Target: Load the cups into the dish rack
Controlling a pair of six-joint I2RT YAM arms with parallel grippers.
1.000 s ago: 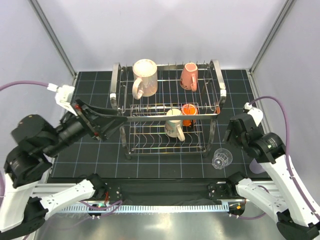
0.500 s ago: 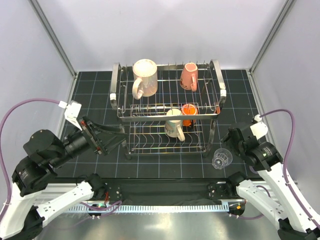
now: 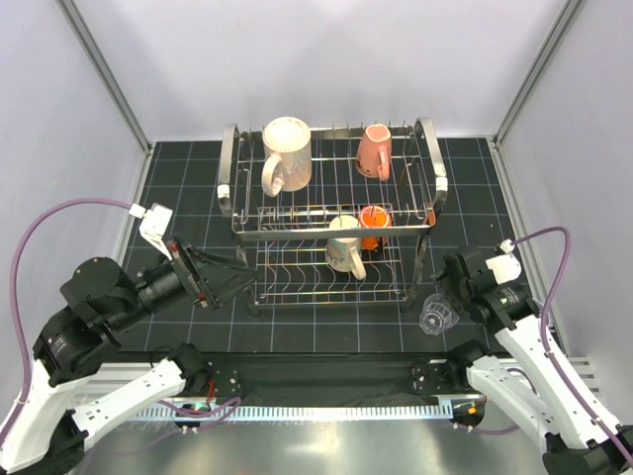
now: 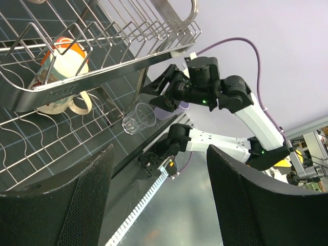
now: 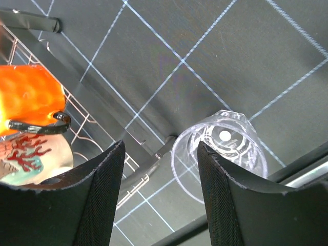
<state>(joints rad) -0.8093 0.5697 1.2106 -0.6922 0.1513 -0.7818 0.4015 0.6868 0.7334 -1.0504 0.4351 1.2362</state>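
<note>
The chrome dish rack [image 3: 427, 163] stands mid-mat. Its top tier holds a beige-pink mug [image 3: 287, 153] and a salmon-pink mug [image 3: 374, 150]. On the lower tier sit a cream printed mug [image 3: 345, 247] and a small orange cup [image 3: 373, 226]. A clear glass tumbler [image 3: 438, 314] stands upright on the mat by the rack's near right leg. My right gripper [image 3: 445, 289] hovers open just above it. In the right wrist view the tumbler [image 5: 220, 154] lies under the right finger [image 5: 241, 210] of that gripper [image 5: 160, 146]. My left gripper [image 3: 232, 282] is open and empty, left of the rack.
A lavender tumbler [image 4: 173, 108] peeks out behind the right gripper [image 4: 159, 87] in the left wrist view. The black gridded mat [image 3: 188, 178] ends at a metal rail [image 3: 326, 406] by the arm bases. White walls enclose the cell.
The left arm has lowered beside the rack. The right arm has moved nearer and leftward, over the glass tumbler.
</note>
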